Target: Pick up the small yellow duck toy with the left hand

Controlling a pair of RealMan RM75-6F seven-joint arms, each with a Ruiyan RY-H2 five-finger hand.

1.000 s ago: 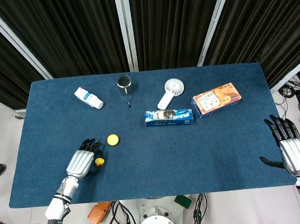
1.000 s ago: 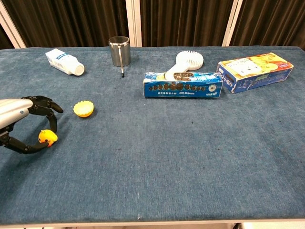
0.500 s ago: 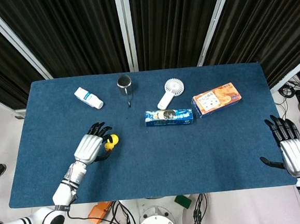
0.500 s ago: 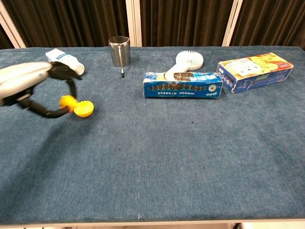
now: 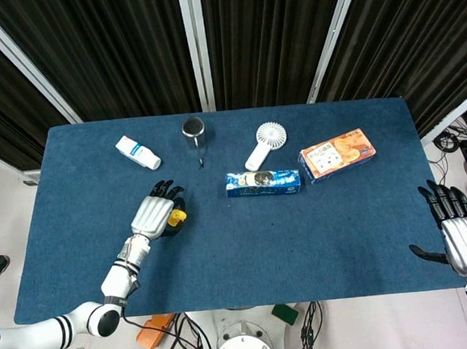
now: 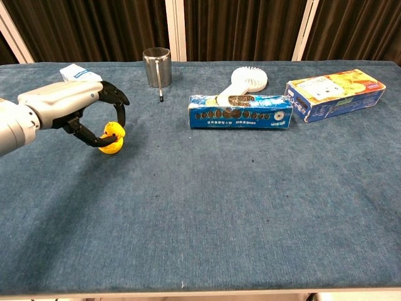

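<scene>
The small yellow duck toy (image 5: 176,217) (image 6: 114,130) is pinched between the thumb and fingers of my left hand (image 5: 156,216) (image 6: 80,108), lifted just above the blue table (image 5: 303,242) left of the middle. In the chest view a yellow round piece (image 6: 111,148) lies right under the duck; in the head view the hand and duck cover it. My right hand (image 5: 465,239) hovers off the table's front right corner with its fingers spread and nothing in it; only the head view shows it.
A white tube (image 5: 138,152) lies and a metal cup (image 5: 194,129) stands at the back left. A white hand fan (image 5: 265,142), a blue biscuit pack (image 5: 263,182) and an orange box (image 5: 337,154) lie at the back right.
My left hand has carried the duck away from the front left edge, forward and toward the middle, over the yellow round piece. The right hand has barely shifted.
</scene>
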